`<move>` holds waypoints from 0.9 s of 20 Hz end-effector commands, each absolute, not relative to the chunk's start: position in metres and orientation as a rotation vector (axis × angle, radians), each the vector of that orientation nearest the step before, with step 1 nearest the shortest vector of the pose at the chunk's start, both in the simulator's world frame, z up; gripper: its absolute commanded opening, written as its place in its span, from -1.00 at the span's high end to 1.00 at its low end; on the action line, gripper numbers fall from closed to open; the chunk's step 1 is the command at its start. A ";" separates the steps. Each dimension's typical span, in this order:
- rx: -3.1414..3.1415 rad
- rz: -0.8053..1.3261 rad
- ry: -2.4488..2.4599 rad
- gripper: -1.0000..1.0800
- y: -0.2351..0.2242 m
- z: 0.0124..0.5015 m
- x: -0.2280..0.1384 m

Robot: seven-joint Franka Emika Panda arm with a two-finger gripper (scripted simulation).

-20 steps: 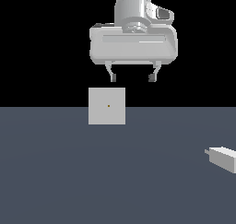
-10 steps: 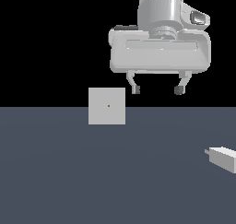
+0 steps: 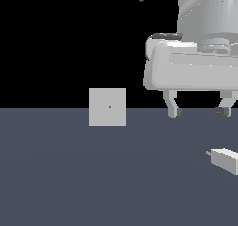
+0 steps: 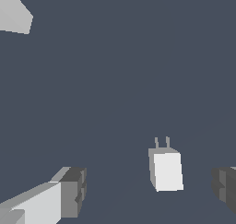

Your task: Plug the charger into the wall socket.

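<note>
On the dark tabletop [image 3: 69,174] we see our jaws spread, hovering above the charger [image 3: 225,159], well right of the wall socket [image 3: 108,107].

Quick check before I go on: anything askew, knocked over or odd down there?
Nothing stands out. The charger lies flat on the floor, prongs intact, apart from the upright socket. The gripper is open above the charger and holds nothing.

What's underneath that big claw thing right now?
Below the open gripper lies the charger on the dark floor, nearer one fingertip, untouched. Its underside is hidden, and the exterior view crops it.
</note>
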State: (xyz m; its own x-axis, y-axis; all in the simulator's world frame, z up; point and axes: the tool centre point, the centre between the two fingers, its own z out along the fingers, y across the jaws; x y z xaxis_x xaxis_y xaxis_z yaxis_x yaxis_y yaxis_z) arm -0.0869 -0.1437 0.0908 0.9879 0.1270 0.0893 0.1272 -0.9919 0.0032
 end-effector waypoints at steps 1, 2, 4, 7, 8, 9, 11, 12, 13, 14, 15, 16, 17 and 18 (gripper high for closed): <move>-3.126 -0.154 -0.222 -0.92 -0.155 0.083 -0.093; -3.125 -0.158 -0.229 -0.92 -0.159 0.080 -0.094; -3.123 -0.164 -0.240 -0.92 -0.166 0.075 -0.097; -3.119 -0.172 -0.254 -0.92 -0.174 0.069 -0.101; -3.118 -0.174 -0.257 -0.92 -0.176 0.067 -0.101; -3.118 -0.176 -0.261 -0.92 -0.178 0.066 -0.102; -3.116 -0.179 -0.265 -0.92 -0.180 0.064 -0.103; -3.116 -0.180 -0.267 -0.92 -0.181 0.063 -0.103; -3.115 -0.181 -0.268 -0.92 -0.182 0.063 -0.104; -3.115 -0.181 -0.269 -0.92 -0.183 0.062 -0.104; -3.115 -0.181 -0.269 -0.92 -0.183 0.062 -0.104; -3.116 -0.179 -0.266 -0.92 -0.182 0.063 -0.104; -3.116 -0.179 -0.266 -0.92 -0.182 0.062 -0.104; -3.116 -0.179 -0.266 -0.92 -0.182 0.061 -0.104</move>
State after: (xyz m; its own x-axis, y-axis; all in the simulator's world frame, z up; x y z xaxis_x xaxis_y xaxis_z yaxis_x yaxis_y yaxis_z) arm -0.1039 -0.1824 0.0621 0.9791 0.1681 0.1148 0.1691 -0.9856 0.0006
